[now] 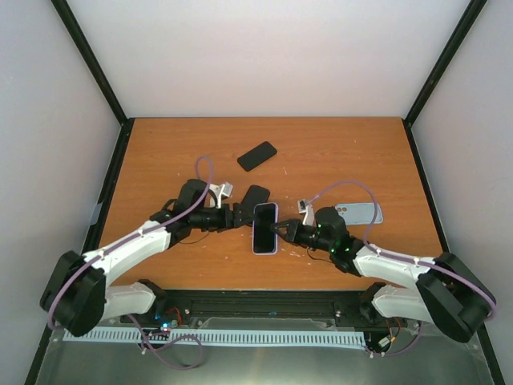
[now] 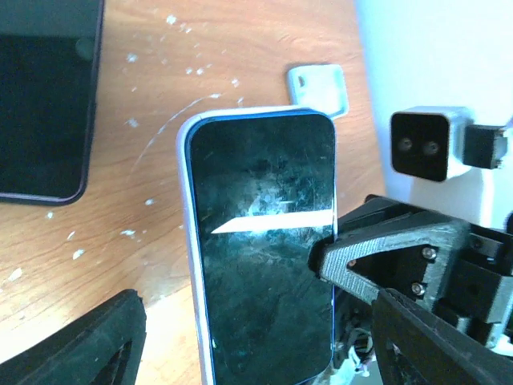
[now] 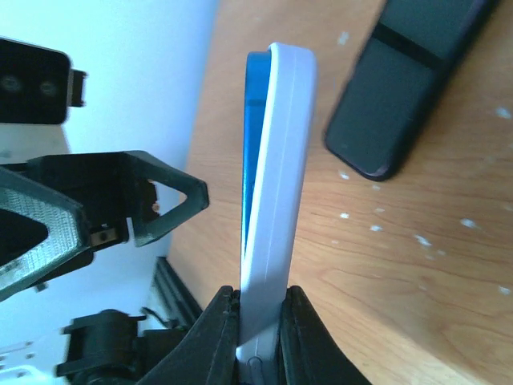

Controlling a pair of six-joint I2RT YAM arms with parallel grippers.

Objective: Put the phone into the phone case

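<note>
The phone (image 1: 265, 225), dark screen up, sits in a pale lilac phone case (image 1: 256, 243) and is held above the table between the two arms. My right gripper (image 1: 281, 230) is shut on its right long edge. In the right wrist view that gripper (image 3: 260, 321) pinches the case (image 3: 280, 160), and the phone's blue edge (image 3: 252, 120) stands slightly proud of it. My left gripper (image 1: 244, 216) is open at the phone's left side. In the left wrist view its fingers (image 2: 80, 345) straddle the phone (image 2: 264, 265) without touching it.
A black phone (image 1: 257, 156) lies further back on the wooden table (image 1: 160, 152). Another black slab (image 1: 255, 195) lies just behind the left gripper and shows at the upper left of the left wrist view (image 2: 44, 96). A pale blue-grey case (image 1: 358, 212) lies at the right.
</note>
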